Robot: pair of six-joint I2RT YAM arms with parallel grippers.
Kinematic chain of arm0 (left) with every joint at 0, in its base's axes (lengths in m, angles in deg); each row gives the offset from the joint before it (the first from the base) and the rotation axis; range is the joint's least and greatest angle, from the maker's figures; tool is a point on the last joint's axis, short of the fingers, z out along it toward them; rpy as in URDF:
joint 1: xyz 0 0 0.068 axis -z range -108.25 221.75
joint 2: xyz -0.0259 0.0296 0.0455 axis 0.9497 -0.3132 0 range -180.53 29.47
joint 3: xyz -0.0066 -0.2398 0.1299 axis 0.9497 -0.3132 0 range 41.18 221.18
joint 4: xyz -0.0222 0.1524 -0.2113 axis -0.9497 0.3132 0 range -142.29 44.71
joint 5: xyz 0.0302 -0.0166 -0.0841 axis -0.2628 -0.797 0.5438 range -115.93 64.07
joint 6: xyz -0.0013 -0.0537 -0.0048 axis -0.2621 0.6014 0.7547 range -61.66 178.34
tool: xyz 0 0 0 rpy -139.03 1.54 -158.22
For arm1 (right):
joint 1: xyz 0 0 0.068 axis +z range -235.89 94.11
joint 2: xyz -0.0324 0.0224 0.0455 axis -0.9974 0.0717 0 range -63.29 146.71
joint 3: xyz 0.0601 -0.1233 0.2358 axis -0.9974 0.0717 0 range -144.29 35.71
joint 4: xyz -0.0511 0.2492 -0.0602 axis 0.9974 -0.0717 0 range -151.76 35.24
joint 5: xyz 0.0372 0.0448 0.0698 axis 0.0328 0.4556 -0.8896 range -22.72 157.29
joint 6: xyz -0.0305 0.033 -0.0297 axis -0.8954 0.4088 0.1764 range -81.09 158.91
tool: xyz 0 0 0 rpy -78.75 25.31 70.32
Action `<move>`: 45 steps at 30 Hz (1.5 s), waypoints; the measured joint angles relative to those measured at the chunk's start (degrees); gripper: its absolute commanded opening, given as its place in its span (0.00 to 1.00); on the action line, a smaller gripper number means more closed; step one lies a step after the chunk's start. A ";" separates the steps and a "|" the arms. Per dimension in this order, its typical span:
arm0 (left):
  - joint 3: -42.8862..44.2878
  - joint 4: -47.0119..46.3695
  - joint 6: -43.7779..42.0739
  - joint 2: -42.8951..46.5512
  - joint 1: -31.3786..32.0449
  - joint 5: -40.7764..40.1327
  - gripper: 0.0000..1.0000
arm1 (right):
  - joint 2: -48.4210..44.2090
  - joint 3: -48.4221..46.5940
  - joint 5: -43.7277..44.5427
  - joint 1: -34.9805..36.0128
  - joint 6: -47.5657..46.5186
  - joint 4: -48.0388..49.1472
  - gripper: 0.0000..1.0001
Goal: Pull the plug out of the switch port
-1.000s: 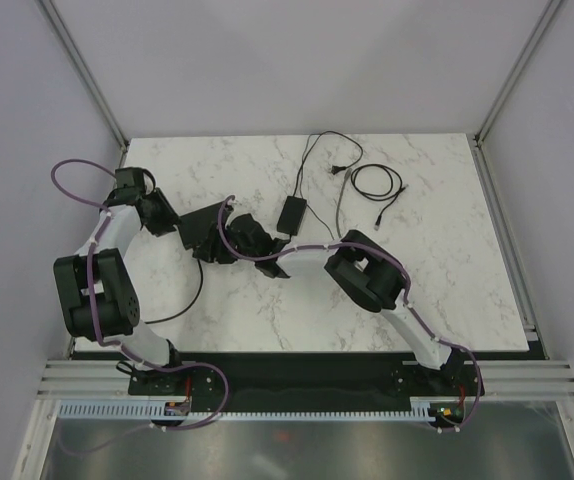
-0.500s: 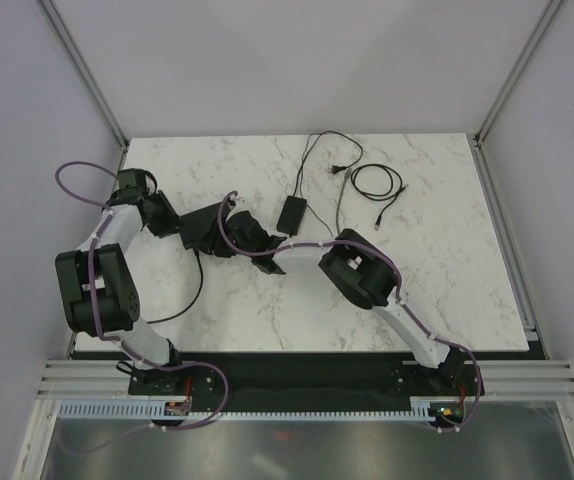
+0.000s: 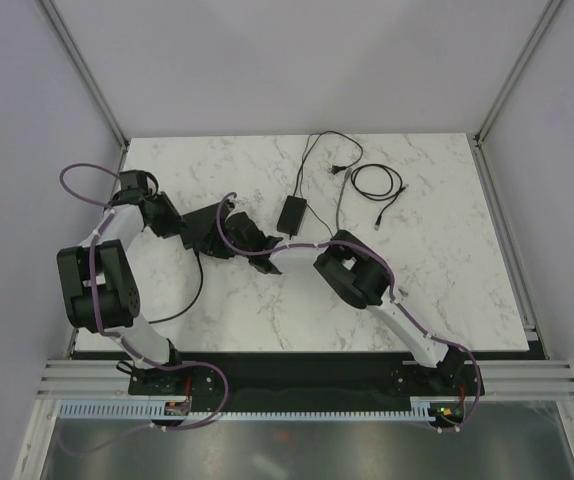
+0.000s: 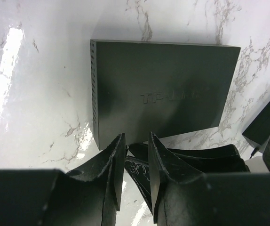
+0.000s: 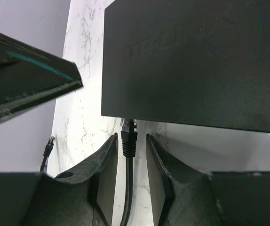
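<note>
**Arm bodywork, as found**

The left arm (image 3: pixel 95 290) and right arm (image 3: pixel 352 275) have white link shells between bulky black joint housings. A purple cable (image 3: pixel 63 182) runs along each, back to the black base plate (image 3: pixel 297 372). The left gripper (image 4: pixel 136 139) and right gripper (image 5: pixel 131 139) have matte black, wedge-shaped fingers (image 4: pixel 112 165).

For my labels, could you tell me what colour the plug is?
Black plug, clearest in the right wrist view.

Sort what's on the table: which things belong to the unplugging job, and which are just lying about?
Job: the switch; the plug at its edge, with its lead; the right gripper straddling the plug; the left gripper by the switch.
Lying about: the power adapter with its thin cord; the coiled black cable.
</note>
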 measured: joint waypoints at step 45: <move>-1.33 -0.02 0.98 -3.63 0.17 -0.09 0.24 | 4.98 -8.24 -2.45 -0.55 9.64 -4.85 0.00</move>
